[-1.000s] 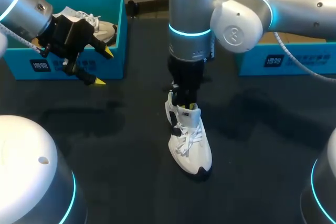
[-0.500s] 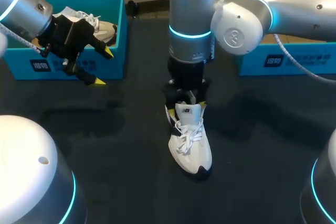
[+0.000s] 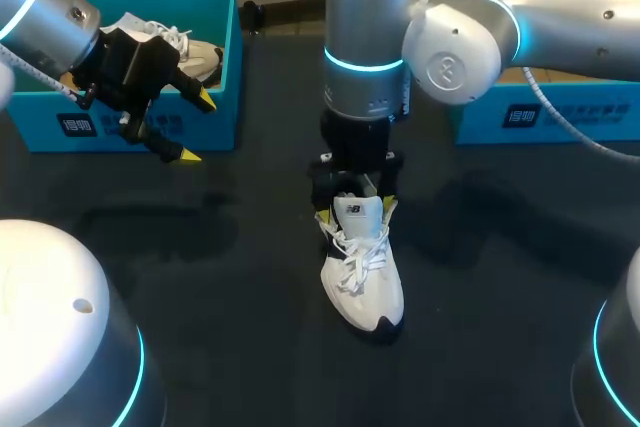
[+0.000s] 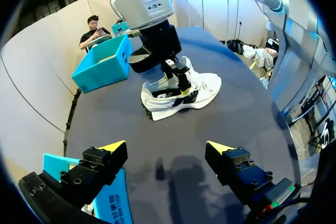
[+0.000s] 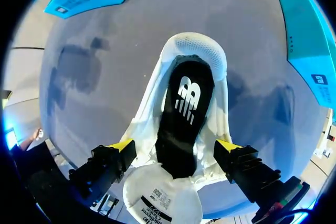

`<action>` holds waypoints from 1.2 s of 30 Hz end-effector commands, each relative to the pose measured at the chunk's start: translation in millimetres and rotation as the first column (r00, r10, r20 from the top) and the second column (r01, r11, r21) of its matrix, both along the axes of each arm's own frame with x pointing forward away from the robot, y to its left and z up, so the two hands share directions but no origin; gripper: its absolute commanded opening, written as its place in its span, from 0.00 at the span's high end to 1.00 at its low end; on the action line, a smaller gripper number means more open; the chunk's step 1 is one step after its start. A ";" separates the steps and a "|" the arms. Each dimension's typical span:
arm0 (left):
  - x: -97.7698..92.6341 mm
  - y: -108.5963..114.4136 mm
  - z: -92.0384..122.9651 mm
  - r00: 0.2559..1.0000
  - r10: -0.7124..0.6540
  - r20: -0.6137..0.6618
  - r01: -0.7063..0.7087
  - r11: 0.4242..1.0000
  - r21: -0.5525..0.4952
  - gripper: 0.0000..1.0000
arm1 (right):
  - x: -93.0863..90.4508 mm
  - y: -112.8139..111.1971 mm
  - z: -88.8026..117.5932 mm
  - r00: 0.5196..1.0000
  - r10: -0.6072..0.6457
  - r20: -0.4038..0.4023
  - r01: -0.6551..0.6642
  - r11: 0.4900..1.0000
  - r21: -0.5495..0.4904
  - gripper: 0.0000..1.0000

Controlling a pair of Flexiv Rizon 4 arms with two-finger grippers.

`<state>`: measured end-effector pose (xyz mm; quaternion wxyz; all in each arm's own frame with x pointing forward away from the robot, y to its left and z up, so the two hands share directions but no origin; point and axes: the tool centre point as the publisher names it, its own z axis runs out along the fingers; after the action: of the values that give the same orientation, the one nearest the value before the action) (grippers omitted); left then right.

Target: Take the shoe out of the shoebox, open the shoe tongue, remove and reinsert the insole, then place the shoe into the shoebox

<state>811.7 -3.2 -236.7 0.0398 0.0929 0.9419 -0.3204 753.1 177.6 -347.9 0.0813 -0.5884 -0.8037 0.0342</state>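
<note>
Head view: right gripper over shoe, mid-frame.
Its fingers are spread astride the collar; left gripper is spread too, upper left by shoebox.

Under the right claw, the shoe is white woven mesh, its insole matt black cloth; the table looks dull, smooth.

Dark, faintly reflective table.

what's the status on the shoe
Left gripper open, empty, by the left shoebox. Right gripper open, straddling the shoe at its collar. Shoe upright on table, tongue up, insole in. That box holds another shoe.
</note>
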 end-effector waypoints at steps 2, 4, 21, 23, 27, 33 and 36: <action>-1.2 0.6 0.2 1.000 0.000 0.001 0.000 1.000 0.002 0.00 | -5.8 1.7 17.5 1.000 -0.026 0.013 0.026 1.000 -0.008 0.00; -1.2 0.6 0.2 1.000 0.000 0.001 0.000 1.000 0.002 0.00 | -6.8 2.1 23.8 0.999 -0.039 0.017 0.039 0.999 -0.014 0.00; -1.2 0.6 0.2 1.000 0.000 0.001 0.000 1.000 0.002 0.00 | -24.0 -0.6 67.6 0.992 -0.100 0.077 0.106 0.992 -0.066 0.00; -1.2 0.6 0.2 1.000 0.000 0.001 0.000 1.000 0.002 0.00 | -30.6 -1.9 74.8 0.988 -0.120 0.101 0.128 0.989 -0.076 0.00; -1.2 0.6 0.2 1.000 0.000 0.001 0.000 1.000 0.002 0.00 | -45.5 -4.1 84.5 0.979 -0.154 0.135 0.166 0.983 -0.084 0.00; -1.2 0.6 0.2 1.000 0.000 0.001 0.000 1.000 0.002 0.00 | -70.2 1.3 83.5 0.971 -0.202 0.131 0.213 0.975 -0.069 0.00; -1.2 0.6 0.2 1.000 0.000 0.001 0.000 1.000 0.002 0.00 | -77.6 5.0 81.6 0.968 -0.217 0.129 0.226 0.973 -0.057 0.00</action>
<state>811.7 -3.2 -236.6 0.0398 0.0929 0.9419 -0.3204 682.9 186.0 -261.1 0.0157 -0.6759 -0.7362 0.0305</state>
